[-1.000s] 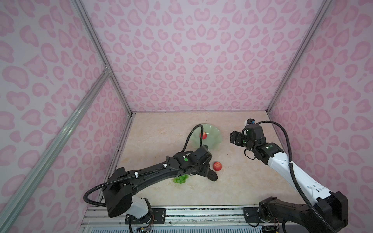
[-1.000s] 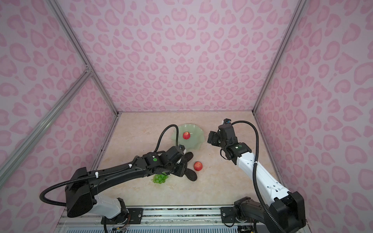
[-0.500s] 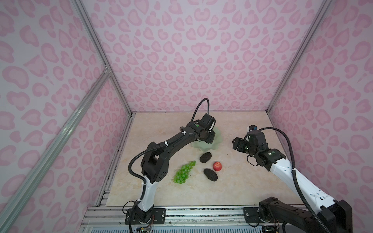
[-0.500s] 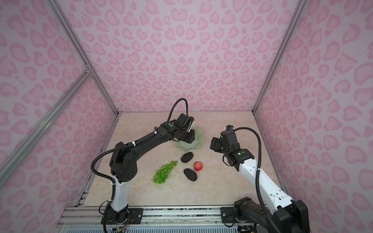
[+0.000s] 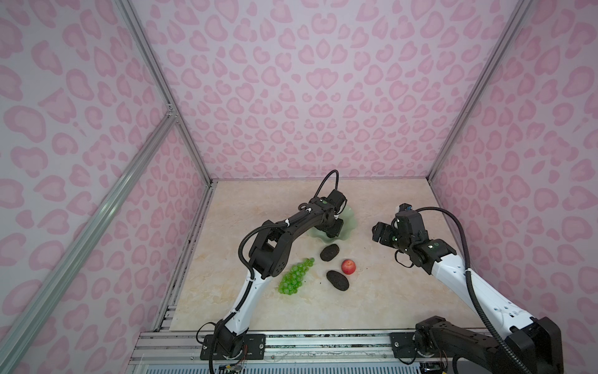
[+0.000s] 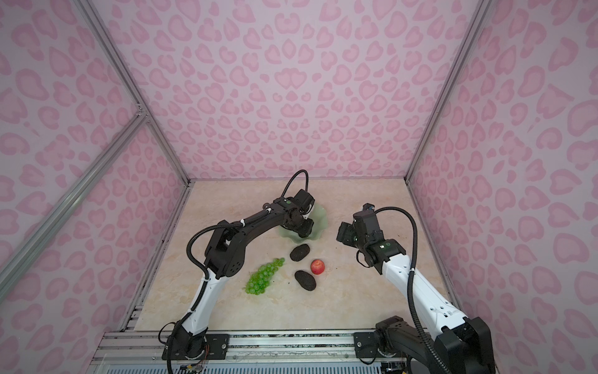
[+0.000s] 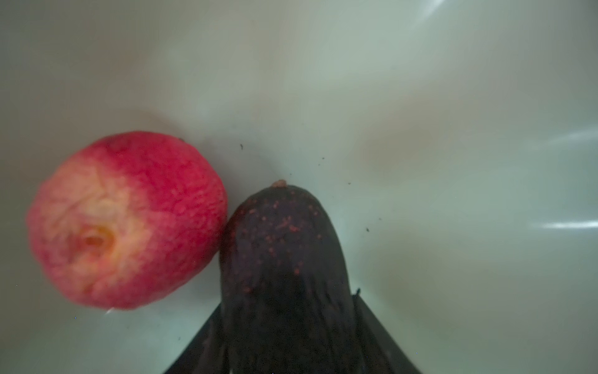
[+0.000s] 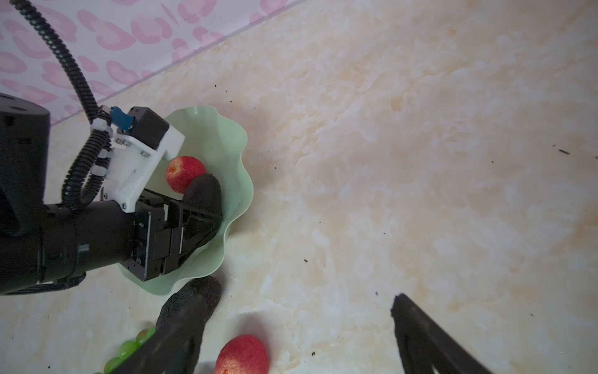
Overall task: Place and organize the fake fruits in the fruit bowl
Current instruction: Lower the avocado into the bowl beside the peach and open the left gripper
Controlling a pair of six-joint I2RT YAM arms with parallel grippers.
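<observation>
Your fruit bowl [image 8: 239,181] at the back of the tabletop [image 5: 372,291] already has an apple [image 8: 184,173] touching an avocado [image 8: 205,194], which your left gripper [image 8: 207,217] still seems to straddle; can't tell if it's let go. Grapes [image 5: 295,277], two avocados [image 5: 329,252] and another apple [image 5: 348,266] sit outside; right gripper [image 8: 291,340] hangs spread, empty.

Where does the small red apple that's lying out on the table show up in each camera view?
Top views: the small red apple on the table sits in both, right of two dark avocados.
Left wrist: not in it; the apple there lies in the bowl.
Right wrist: at the bottom edge.
Shared landmark: the mint-green wavy-rimmed bowl.
</observation>
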